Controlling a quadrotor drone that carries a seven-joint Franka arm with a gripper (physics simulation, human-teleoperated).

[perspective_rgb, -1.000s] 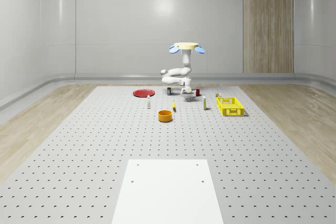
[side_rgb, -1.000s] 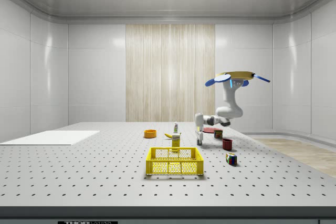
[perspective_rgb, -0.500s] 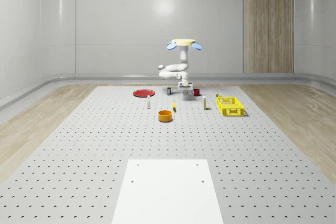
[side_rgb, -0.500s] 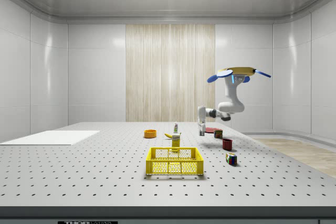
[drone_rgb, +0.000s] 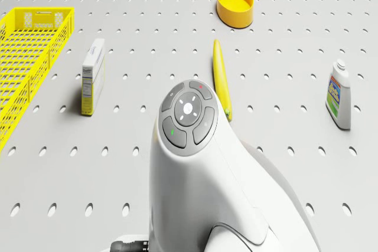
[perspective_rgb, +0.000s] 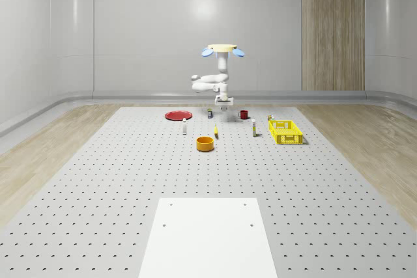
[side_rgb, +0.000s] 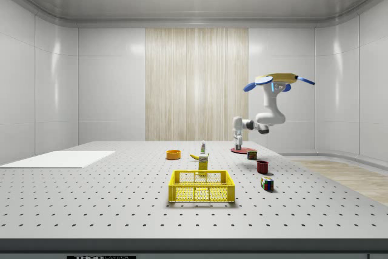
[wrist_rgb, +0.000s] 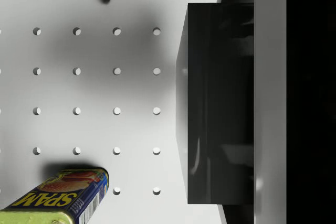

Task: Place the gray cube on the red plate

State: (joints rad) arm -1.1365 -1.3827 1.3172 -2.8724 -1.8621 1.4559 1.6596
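Hovering above the far end of the perforated table [perspective_rgb: 98, 180], the drone [perspective_rgb: 221, 49] hangs in the air with its white arm [drone_rgb: 195, 163] folded down beneath it. The gripper [perspective_rgb: 223, 103] points downward and is clear of the tabletop, over the ground between the Spam can [perspective_rgb: 210, 113] and the red mug [perspective_rgb: 243, 114].

From the wrist view, the gray cube [wrist_rgb: 218, 103] looks dark and glossy and sits up against 1 pale finger [wrist_rgb: 270, 103]. Its soft shadow falls on the table below, so it is pinched in the gripper and off the surface. The can and the mug lie on the table beneath it, well apart from each other.

The red plate [perspective_rgb: 178, 115] lies bare on the table, off to the whole-scene view's left of the gripper. From the side view, the gripper [side_rgb: 237, 139] hangs just above the plate's level, near its left edge.

Nearer the whole-scene camera stand a small bottle [perspective_rgb: 184, 126], a banana [drone_rgb: 222, 81], a carton [drone_rgb: 93, 76], an orange bowl [perspective_rgb: 205, 143] and a yellow basket [perspective_rgb: 285, 131]. A coloured puzzle cube [side_rgb: 267, 183] rests beside the mug in the side view. A white sheet [perspective_rgb: 208, 236] lies at the near end.
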